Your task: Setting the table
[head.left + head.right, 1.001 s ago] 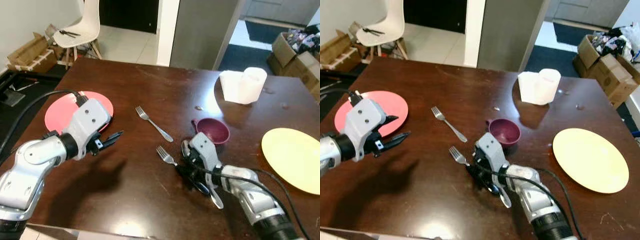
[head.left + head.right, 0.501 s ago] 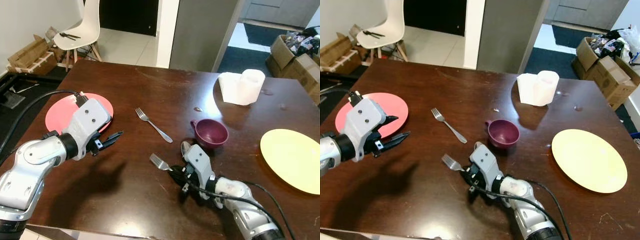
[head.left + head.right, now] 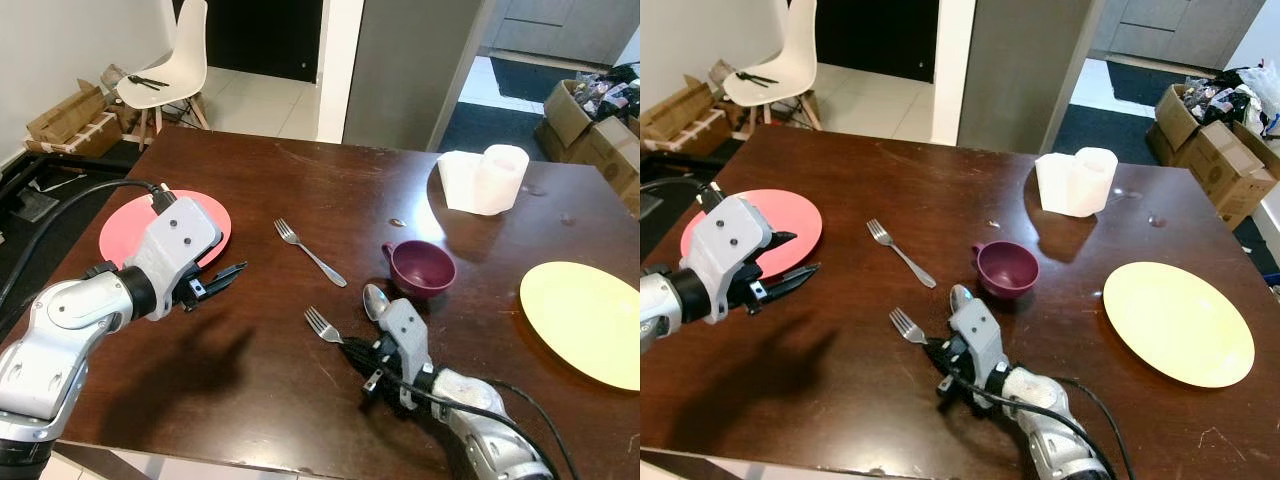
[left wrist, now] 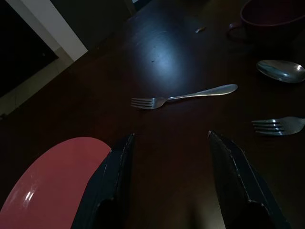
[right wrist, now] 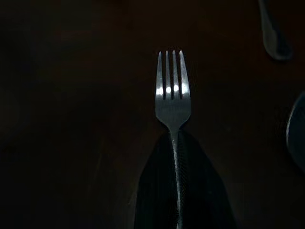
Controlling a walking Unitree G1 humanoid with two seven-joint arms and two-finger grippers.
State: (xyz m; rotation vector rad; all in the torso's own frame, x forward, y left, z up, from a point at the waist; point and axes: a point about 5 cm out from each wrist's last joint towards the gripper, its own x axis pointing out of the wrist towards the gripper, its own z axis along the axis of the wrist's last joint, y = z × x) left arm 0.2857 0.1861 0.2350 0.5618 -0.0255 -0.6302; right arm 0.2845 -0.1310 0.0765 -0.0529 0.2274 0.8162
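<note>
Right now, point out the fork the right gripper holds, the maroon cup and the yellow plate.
held fork (image 5: 172,102): right wrist view, base of the tines.
maroon cup (image 3: 1007,268): right eye view, inside of the bowl.
yellow plate (image 3: 1178,322): right eye view, middle of its face.

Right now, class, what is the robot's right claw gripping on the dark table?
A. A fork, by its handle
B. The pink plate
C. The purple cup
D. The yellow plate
A. The right claw is closed on the handle of a fork, whose tines stick out past the fingers, near the purple cup and the spoon; the yellow plate lies well apart.
</note>
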